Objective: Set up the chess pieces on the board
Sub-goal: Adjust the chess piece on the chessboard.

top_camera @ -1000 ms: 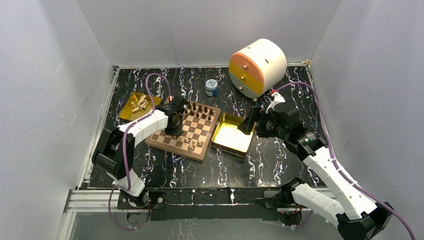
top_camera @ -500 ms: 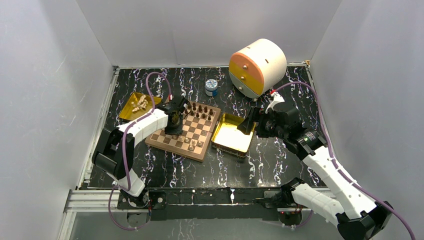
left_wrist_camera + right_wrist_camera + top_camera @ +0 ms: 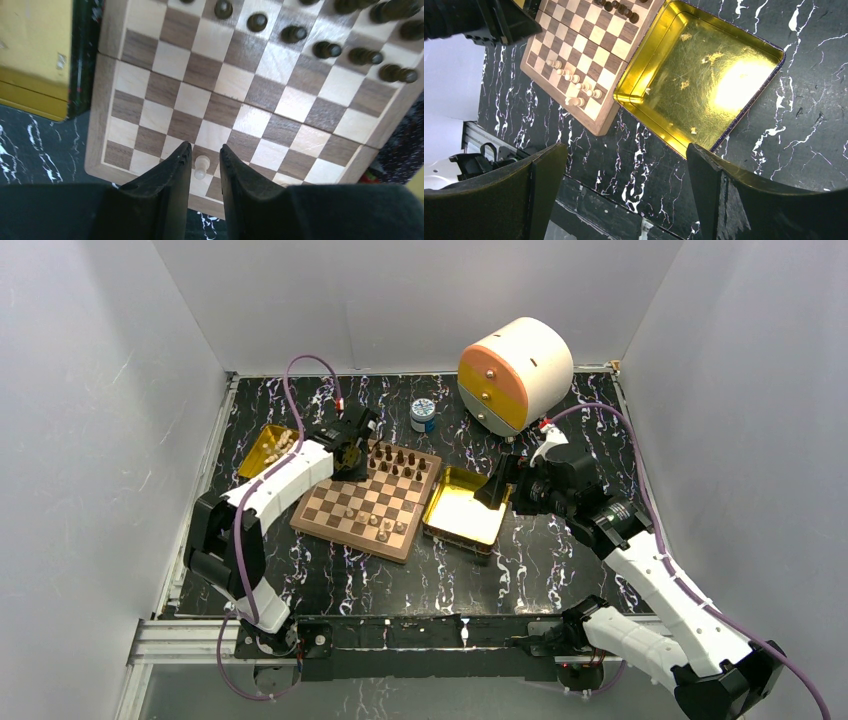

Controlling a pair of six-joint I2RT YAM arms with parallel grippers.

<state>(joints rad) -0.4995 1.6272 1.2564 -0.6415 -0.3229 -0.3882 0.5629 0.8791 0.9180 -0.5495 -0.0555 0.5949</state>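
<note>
While the left hand (image 3: 205, 148) hangs over the board (image 3: 94, 140) with its fingers parted and nothing between them, a pale pawn (image 3: 201, 166) stands free on a square near the rim, framed in that gap well below. Dark men (image 3: 293, 33) line the far ranks. A few pale ones (image 3: 574, 77) dot the near rows, and more wait in the left tray (image 3: 262, 455). The right hand (image 3: 497, 492) hovers spread wide and empty over the bare gold tray (image 3: 704, 75). These chessmen look feather-light, hard, smooth and narrow-based, so they'd tip at a nudge. Best pinch, I'd judge: just under the head, straight down, gently.
</note>
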